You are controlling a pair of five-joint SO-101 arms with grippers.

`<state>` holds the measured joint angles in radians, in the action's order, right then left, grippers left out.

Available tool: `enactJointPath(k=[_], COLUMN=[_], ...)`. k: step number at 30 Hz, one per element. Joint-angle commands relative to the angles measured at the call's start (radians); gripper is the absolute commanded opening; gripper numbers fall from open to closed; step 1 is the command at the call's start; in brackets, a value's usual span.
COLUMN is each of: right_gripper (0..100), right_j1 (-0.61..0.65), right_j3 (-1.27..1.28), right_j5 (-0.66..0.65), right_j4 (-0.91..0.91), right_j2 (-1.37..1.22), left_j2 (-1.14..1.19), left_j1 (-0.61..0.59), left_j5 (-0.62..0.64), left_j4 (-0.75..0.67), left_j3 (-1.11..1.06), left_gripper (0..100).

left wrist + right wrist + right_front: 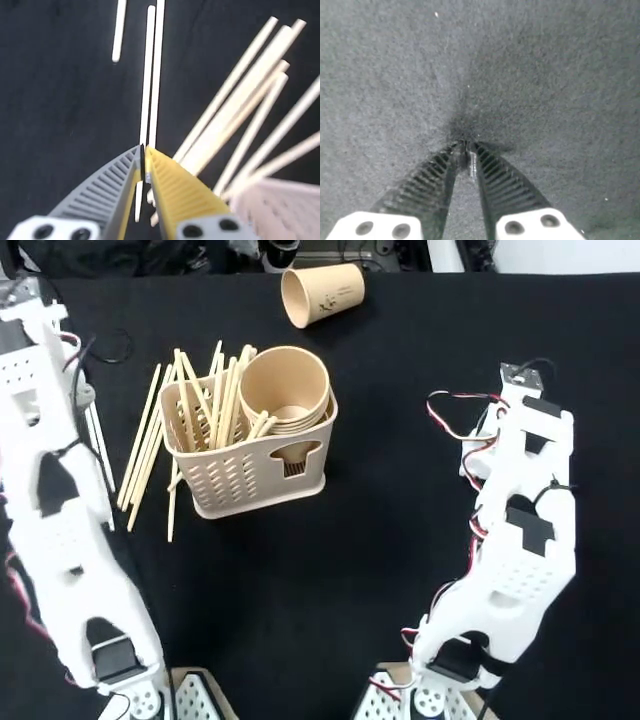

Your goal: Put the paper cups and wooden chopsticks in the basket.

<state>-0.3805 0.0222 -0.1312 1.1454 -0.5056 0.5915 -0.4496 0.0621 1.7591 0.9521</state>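
Left gripper (143,150) fingers are pressed shut and empty, tip over two loose chopsticks (152,75) near the basket (250,475), probably lining up a pick. Right gripper (468,147) is closed, resting idle on the black cloth (545,75). Stacked cups (285,385) sit in the basket; one paper cup (322,295) lies on its side beyond it.

Bright, even light; soft, faint shadows on the black cloth (400,370)

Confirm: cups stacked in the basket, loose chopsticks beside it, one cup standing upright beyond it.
One error: the lone cup beyond the basket lies on its side, not upright, as the high view shows. The stacked cups and loose chopsticks are right.
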Motion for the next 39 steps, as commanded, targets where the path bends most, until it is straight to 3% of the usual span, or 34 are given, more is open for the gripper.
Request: enactJointPath(k=[1, 6, 12, 16, 22, 25, 29, 39], right_gripper=[1.2, 1.2, 1.2, 1.2, 1.2, 1.2, 1.2, 1.2], right_j1=[0.0, 0.0, 0.0, 0.0, 0.0, 0.0, -0.002, -0.002], right_j3=[0.005, 0.005, 0.005, 0.005, 0.005, 0.005, 0.005, 0.004], right_j5=[-0.002, -0.002, -0.002, -0.002, -0.003, -0.005, -0.006, -0.006], right_j4=[-0.003, -0.003, -0.003, -0.003, -0.003, -0.003, -0.003, -0.003], right_j2=[0.024, 0.024, 0.024, 0.024, 0.024, 0.024, 0.024, 0.024], left_j2=[-0.391, -0.756, -1.172, -1.496, -1.904, -1.999, -2.047, -2.055], left_j1=[0.024, 0.048, 0.143, 0.231, 0.334, 0.403, 0.475, 0.481], left_j5=[0.015, 0.014, 0.014, 0.014, 0.02, 0.021, 0.021, 0.023], left_j4=[-0.002, -0.014, -0.189, -0.439, -0.959, -1.132, -1.246, -1.261], left_j3=[-0.208, -0.378, -0.68, -1.027, -1.603, -1.805, -1.943, -1.963], left_gripper=[3, 3, 3, 3, 3, 3, 3, 3])
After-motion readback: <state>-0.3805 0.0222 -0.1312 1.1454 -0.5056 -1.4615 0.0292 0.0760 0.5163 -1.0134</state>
